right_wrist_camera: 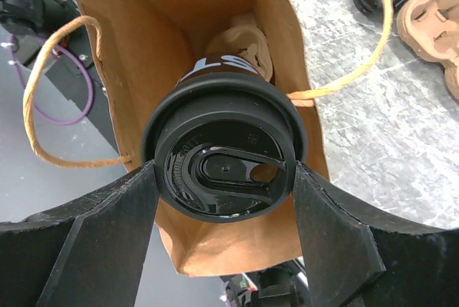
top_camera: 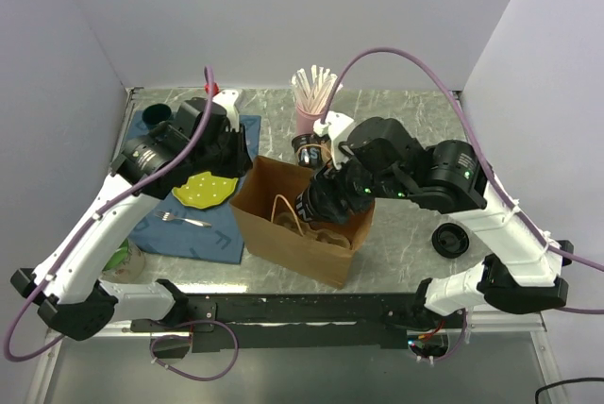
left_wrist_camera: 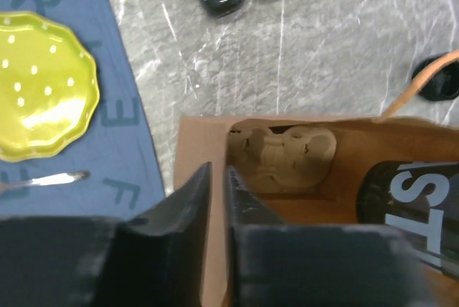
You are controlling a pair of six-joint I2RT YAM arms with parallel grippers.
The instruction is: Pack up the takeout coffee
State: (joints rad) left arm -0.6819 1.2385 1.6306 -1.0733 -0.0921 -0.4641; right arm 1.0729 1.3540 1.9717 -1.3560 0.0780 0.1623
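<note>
**Top view, left to right.** A blue mat (top_camera: 219, 239) covers the left part of the table (top_camera: 406, 234). On the mat lie a yellow plate (top_camera: 206, 189) and, at the plate's 7 o'clock, a fork (top_camera: 185, 221).

**Left arm.** The left gripper (left_wrist_camera: 219, 174) stands over the rim at the bag's 9 o'clock side. Its jaws are almost together, with only a thin slit between them. The wrist view does not show whether the paper wall lies in that slit, so its grasp cannot be told.

**Bag.** The brown paper bag (top_camera: 297, 248) stands upright and open at the centre of the table. A moulded pulp carrier (left_wrist_camera: 287, 156) sits inside it.

**Cup.** The coffee cup (right_wrist_camera: 224, 145) is black, with white lettering on its wall. It has a black sip lid with a raised rim and an oval recess. The cup sits in the bag mouth, lid uppermost, with its body down inside the paper walls.

**Right arm.** The right gripper (right_wrist_camera: 224, 174) is clamped on the cup. One finger (right_wrist_camera: 122, 228) presses the lid rim at 9 o'clock and the other presses it at 3 o'clock.

**Surroundings.**
- A second cup (top_camera: 307, 151) of the same design is at the bag's 12 o'clock.
- A pink holder of stirrers (top_camera: 311, 107) stands just beyond the second cup.
- A spare carrier (right_wrist_camera: 434, 20) lies beside the second cup.
- A loose black lid (top_camera: 450, 240) lies on the table at the bag's 3 o'clock, apart from it.
</note>
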